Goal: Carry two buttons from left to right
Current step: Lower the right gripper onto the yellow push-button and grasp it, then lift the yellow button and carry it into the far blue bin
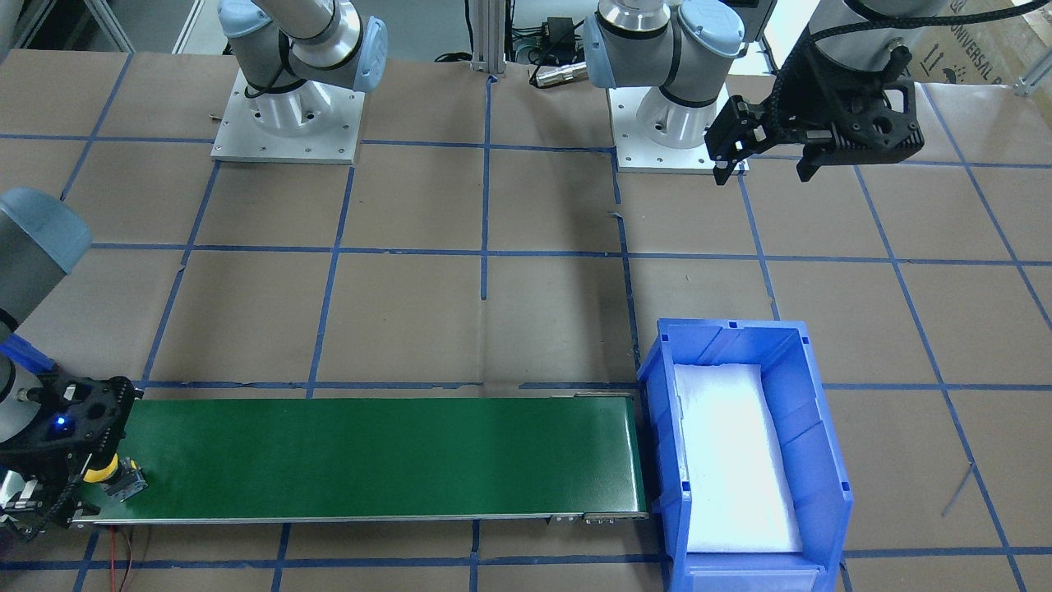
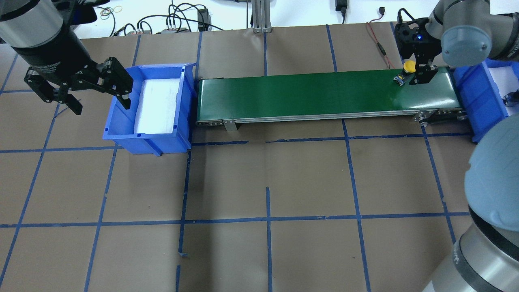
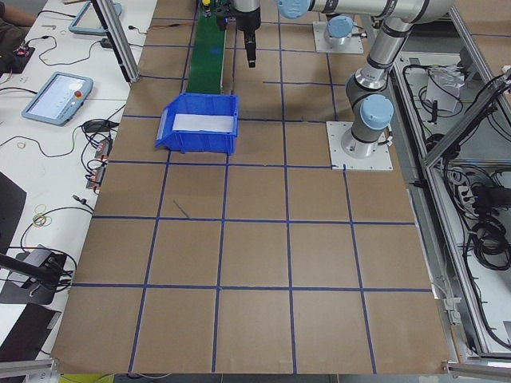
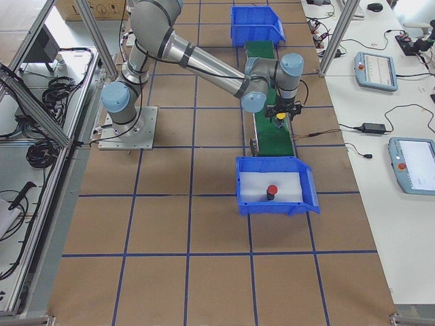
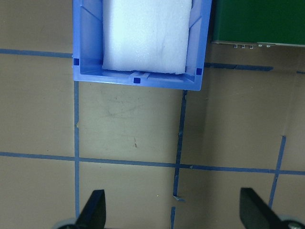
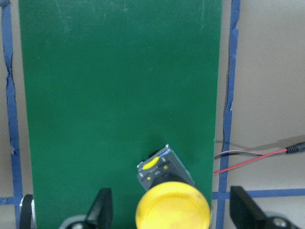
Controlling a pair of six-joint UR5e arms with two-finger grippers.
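One table (image 2: 284,182). One green belt (image 2: 316,91) along its operator-side edge. Two blue bins, one at each belt end: left bin (image 2: 146,142), right bin (image 4: 275,206). Two grippers, two buttons.

Left gripper (image 5: 172,210): wide open, empty, above bare table by the left bin.

Right gripper (image 6: 170,206): wide open, straddling the yellow button (image 2: 408,67) at the belt's right end, fingers clear of it.

Red button (image 4: 272,191): upright in the right bin.

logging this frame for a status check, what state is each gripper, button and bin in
left gripper, open, empty
right gripper, open, straddling yellow button
yellow button, tilted on green belt, not gripped
red button, upright in right bin
left bin, foam only, no button
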